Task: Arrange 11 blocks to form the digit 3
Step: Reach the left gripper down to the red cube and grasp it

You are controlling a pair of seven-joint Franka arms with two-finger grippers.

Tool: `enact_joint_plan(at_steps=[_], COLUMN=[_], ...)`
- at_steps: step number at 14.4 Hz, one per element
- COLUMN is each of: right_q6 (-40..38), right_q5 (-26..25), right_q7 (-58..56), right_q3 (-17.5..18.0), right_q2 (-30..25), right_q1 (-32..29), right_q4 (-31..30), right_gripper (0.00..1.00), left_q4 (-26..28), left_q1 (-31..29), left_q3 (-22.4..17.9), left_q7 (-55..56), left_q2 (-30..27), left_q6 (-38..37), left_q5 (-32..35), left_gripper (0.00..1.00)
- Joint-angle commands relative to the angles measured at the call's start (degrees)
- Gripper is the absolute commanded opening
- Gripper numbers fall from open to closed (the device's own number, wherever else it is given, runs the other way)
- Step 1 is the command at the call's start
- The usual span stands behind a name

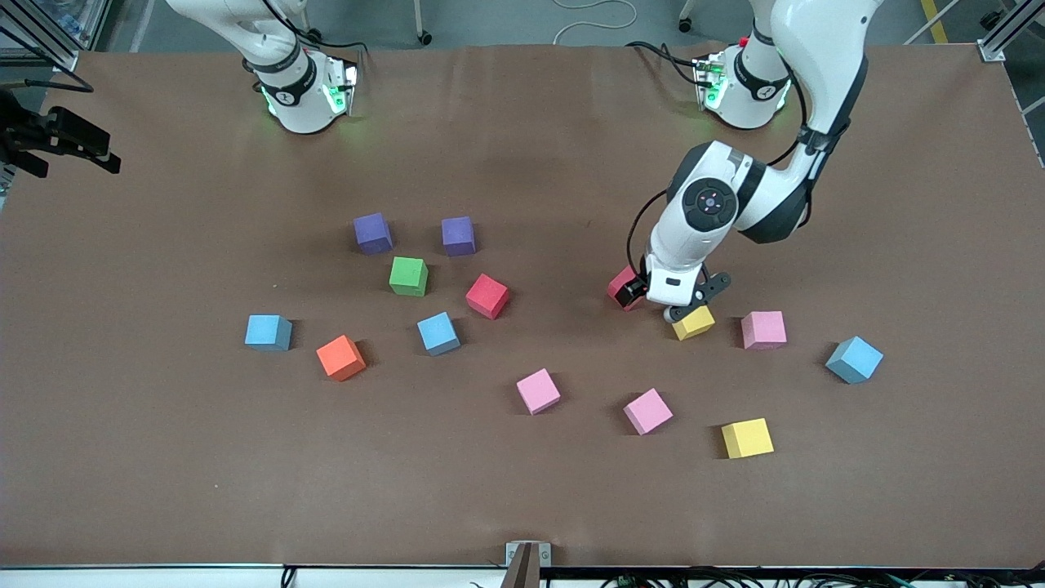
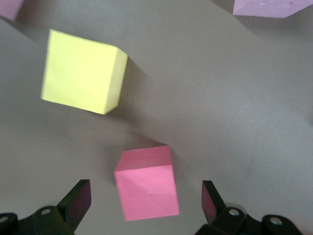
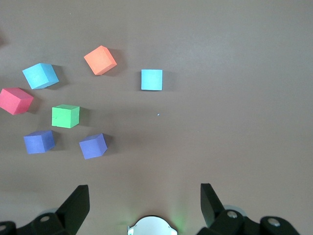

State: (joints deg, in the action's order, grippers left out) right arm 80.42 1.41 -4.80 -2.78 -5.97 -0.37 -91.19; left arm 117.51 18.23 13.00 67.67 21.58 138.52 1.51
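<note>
Yellow block (image 1: pixel 747 438) lies nearest the front camera, on bare table (image 1: pixel 163 457) with room on every side. Left arm reaches down from its base, elbow bent, wrist pointing at the table. Left gripper (image 1: pixel 671 309) is low over a red block (image 1: pixel 625 287); jaws released, wide apart. In the left wrist view that red block (image 2: pixel 146 183) sits between the fingers (image 2: pixel 78 199), clear of both pads, skewed to the jaw line. Second yellow block (image 1: pixel 693 322) lies just past the open jaws, apart from the red one. Pink block (image 1: pixel 763 330) is near, toward the left arm's end. Right gripper (image 3: pixel 144 205) waits high near its base, jaws released, holding nothing; purple blocks (image 3: pixel 93 146) and green cube (image 3: pixel 65 116) lie well ahead of it.
</note>
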Motion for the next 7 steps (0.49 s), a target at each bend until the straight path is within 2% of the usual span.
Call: enact_joint_plan(at_steps=[1,7], right_q6=[0.87,1.06], right_q5=[0.44,0.53], right_q7=[-0.91,-3.29], right_q3=[0.15,0.15], right_q2=[-0.80,-0.80], right_q1=[-0.25,-0.60], right_q4=[-0.22,-0.48], right_gripper=[1.00,1.00], left_q4=[-0.09,1.05], left_q1=[1.19,1.19], left_q3=[-0.25,-0.25], left_q7=[3.08,5.02], left_q2=[3.11,3.29], left_q6=[3.16,0.87], left_q5=[-0.28,-0.28], left_gripper=[1.00,1.00])
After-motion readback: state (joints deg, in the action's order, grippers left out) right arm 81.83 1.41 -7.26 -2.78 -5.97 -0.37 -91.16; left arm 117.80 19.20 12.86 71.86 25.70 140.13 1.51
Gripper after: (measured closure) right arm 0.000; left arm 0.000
